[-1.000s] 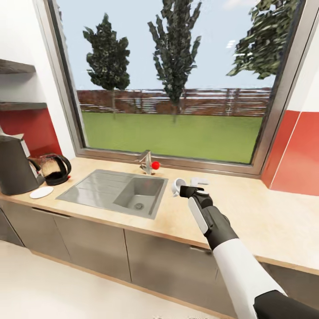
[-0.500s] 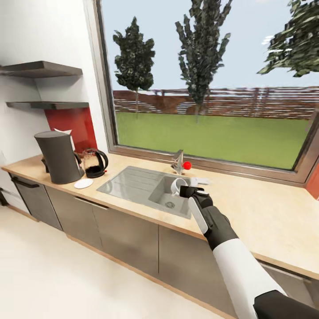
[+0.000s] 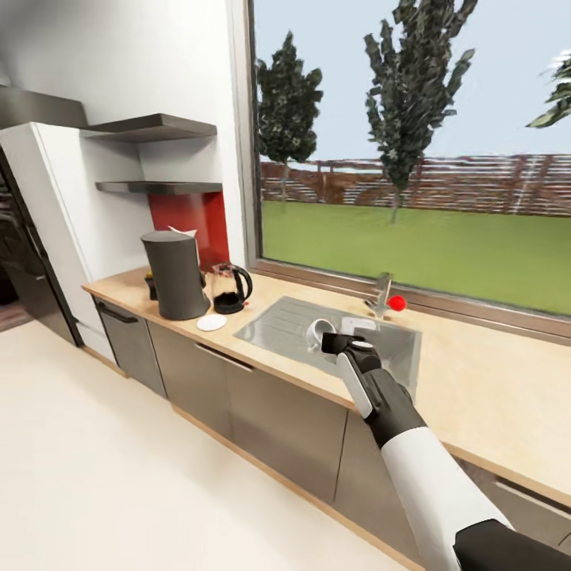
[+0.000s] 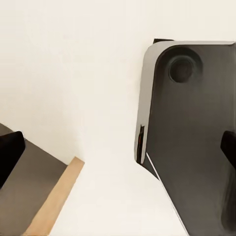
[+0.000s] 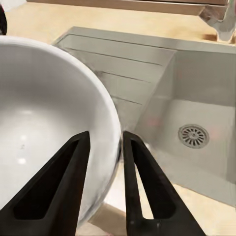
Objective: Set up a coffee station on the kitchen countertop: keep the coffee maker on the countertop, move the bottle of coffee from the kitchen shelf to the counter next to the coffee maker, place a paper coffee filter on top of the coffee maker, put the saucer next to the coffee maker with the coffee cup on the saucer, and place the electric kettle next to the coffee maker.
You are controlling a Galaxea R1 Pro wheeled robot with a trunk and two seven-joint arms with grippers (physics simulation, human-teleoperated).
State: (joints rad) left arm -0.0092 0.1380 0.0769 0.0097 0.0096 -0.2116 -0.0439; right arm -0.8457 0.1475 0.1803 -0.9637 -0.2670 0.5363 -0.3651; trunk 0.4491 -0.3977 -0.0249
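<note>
Gripping the coffee cup (image 3: pixel 319 333) by its rim, the right gripper (image 3: pixel 336 342) hangs mid-frame over the sink (image 3: pixel 277 325). Left of centre on the tabletop (image 3: pixel 468 388) stand the coffee maker (image 3: pixel 176 275), electric kettle (image 3: pixel 229 289) and saucer (image 3: pixel 212 322). Whether the left fingers (image 4: pixel 9 153) are parted or closed cannot be told.

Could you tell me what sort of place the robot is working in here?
A home kitchen, most likely: a long wood-grain countertop with an inset sink and tap, and a coffee maker beside an electric kettle.

white forearm (image 3: pixel 432 484), dark-grey wrist, black fingers (image 5: pixel 142 189)
</note>
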